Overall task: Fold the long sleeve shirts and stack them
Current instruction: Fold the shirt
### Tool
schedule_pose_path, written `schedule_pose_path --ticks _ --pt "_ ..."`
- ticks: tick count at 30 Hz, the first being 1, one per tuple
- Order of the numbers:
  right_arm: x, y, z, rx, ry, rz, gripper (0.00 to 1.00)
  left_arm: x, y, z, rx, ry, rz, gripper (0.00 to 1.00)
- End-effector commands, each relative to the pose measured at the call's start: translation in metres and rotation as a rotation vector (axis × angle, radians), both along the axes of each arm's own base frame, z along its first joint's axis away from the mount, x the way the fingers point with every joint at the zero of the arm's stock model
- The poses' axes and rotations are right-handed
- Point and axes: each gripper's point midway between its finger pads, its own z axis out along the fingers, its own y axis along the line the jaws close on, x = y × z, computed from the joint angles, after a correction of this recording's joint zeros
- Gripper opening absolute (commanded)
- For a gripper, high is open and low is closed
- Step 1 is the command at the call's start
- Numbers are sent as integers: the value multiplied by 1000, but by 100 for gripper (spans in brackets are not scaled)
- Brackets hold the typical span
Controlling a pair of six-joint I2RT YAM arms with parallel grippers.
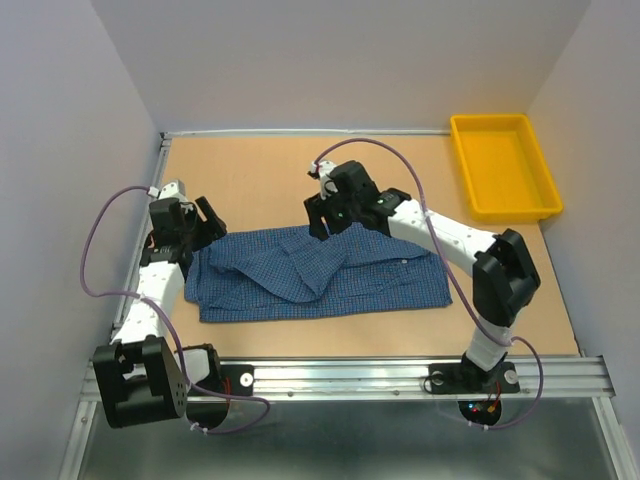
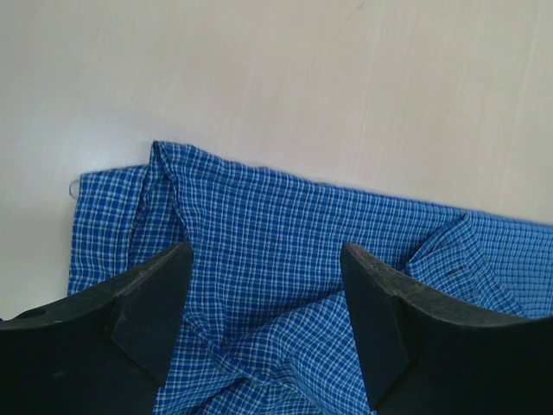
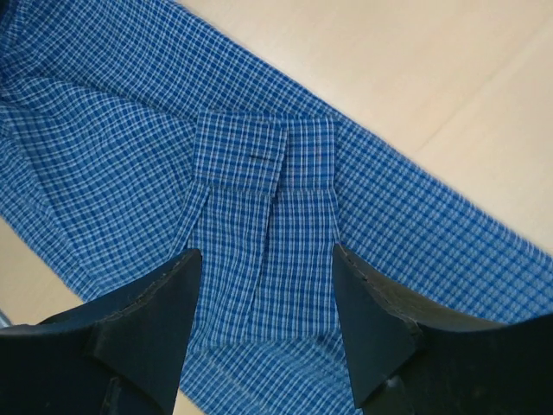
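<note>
Over on the left, the left gripper (image 1: 200, 226) hangs at the left end of the blue check shirt (image 1: 320, 275). Its two black fingers (image 2: 147, 303) are spread wide and pinch nothing, and the cloth shows plainly in the gap between them. Under it the shirt's edge is bunched and doubled over, with one corner lying out on the pale wooden table (image 1: 260, 170). The shirt itself lies as a long rumpled band across the near middle of the table, running left to right, and a loose flap is folded slantwise over its centre. Further right, the right gripper (image 1: 325, 222) sits at the shirt's far edge, roughly above its middle, with the jaws also parted and holding nothing. Just below and between its fingers (image 3: 138, 320) a sleeve cuff (image 3: 259, 156) lies flat on the cloth — a small dark buttonhole shows on it. Whether either set of fingertips touches the fabric I cannot tell. In the far right corner sits a yellow tray (image 1: 505, 165), well apart from the shirt
</note>
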Motion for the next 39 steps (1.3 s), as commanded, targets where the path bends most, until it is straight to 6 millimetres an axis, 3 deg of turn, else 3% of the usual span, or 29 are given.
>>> schedule_pose_path --ticks 1,7,12,16,23,29,33,39 --pt "17 14 -4 -40 -29 89 67 -6 -3 -8 32 20 -33 81" --pt "15 63 -23 -60 -34 183 64 0 -6 -14 27 39 -34 80" --pt "18 84 -28 -86 -73 211 62 2 -4 -16 32 50 -23 80" --pt "1 106 -33 -129 -115 230 60 3 -3 -18 28 57 -20 81" --pt "2 117 -53 -234 -182 33 50 2 -1 -21 32 72 -7 81" --pt "16 126 -53 -239 -229 -88 39 2 0 -21 33 74 -2 81" --pt "24 118 -57 -296 -283 -161 35 2 -1 -19 33 70 -3 81" --pt "23 105 -53 -363 -349 -221 38 2 -2 -18 30 64 -8 81"
